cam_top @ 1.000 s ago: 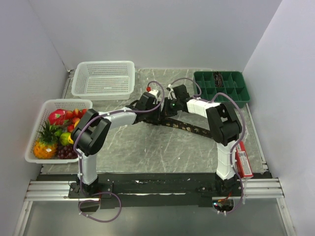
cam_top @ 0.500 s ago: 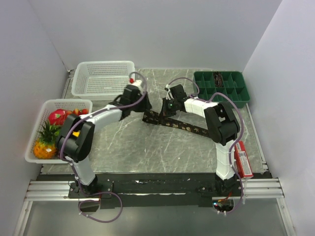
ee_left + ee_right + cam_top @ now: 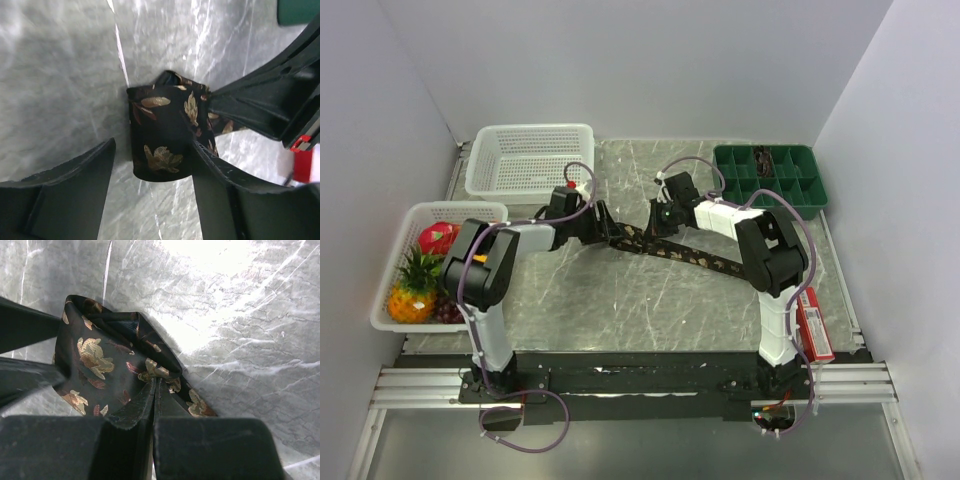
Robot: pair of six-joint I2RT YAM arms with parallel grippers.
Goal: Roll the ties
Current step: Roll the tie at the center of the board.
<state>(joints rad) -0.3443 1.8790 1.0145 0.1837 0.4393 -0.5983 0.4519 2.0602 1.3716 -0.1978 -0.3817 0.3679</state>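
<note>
One dark tie with tan leaf marks lies across the table, running from the centre toward the right arm. Its left end is folded over into a short loop. My left gripper is open, and its two fingers straddle that loop; the right finger touches the fabric. My right gripper is shut on the tie just behind the fold, pinching a ridge of fabric. The loop also shows in the right wrist view.
An empty white basket stands at the back left. A white basket of toy fruit is at the left edge. A green compartment tray is at the back right. A red object lies by the right arm's base.
My left gripper moved to the left and is now at the tie's folded end. The right gripper stayed shut on the tie, and the tie's end shifted a little left.
</note>
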